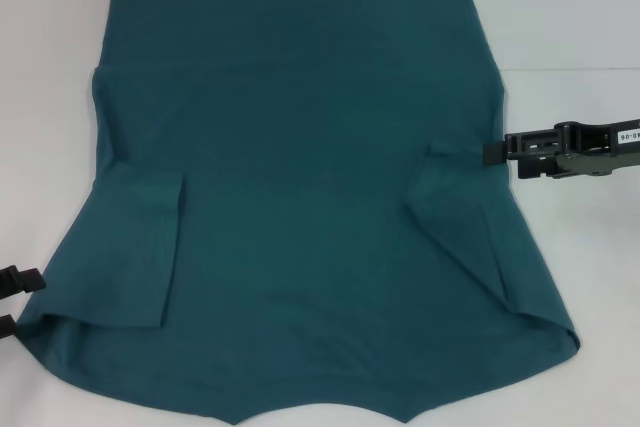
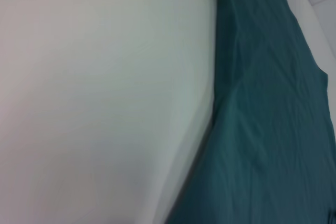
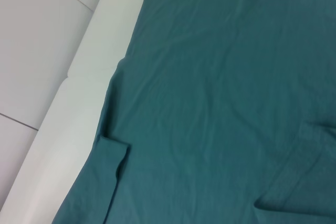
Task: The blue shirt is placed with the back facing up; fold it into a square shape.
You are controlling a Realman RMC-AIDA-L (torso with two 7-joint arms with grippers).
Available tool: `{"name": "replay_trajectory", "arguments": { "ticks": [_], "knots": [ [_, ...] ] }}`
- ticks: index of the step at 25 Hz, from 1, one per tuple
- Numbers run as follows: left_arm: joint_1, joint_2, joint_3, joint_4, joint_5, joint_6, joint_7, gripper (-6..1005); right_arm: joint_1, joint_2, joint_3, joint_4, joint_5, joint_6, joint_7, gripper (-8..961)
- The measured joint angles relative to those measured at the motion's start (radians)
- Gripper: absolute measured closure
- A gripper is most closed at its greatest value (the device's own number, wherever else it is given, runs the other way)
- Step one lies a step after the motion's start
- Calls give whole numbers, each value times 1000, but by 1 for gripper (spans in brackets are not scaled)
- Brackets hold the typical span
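The blue shirt lies flat on the white table, plain back up, and fills most of the head view. Both sleeves are folded inward, the left sleeve and the right sleeve. My right gripper reaches in from the right. Its tip is at the shirt's right edge beside the sleeve fold; I cannot tell whether it pinches cloth. My left gripper stands open at the shirt's near-left corner. The wrist views show only the shirt, the table and the floor.
Bare white table lies to the left and right of the shirt. In the right wrist view the table's edge runs alongside the shirt, with tiled floor beyond it.
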Motion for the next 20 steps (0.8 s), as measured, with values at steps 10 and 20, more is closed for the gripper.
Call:
{"name": "replay_trajectory", "arguments": {
  "ticks": [10, 20],
  "knots": [
    [2, -3, -2, -16, -6, -62, -18, 96, -2, 0, 0, 0, 0, 0, 1, 64],
    [-4, -3, -2, -29, -2, -79, -19, 98, -3, 0, 0, 0, 0, 0, 1, 64]
  ]
}}
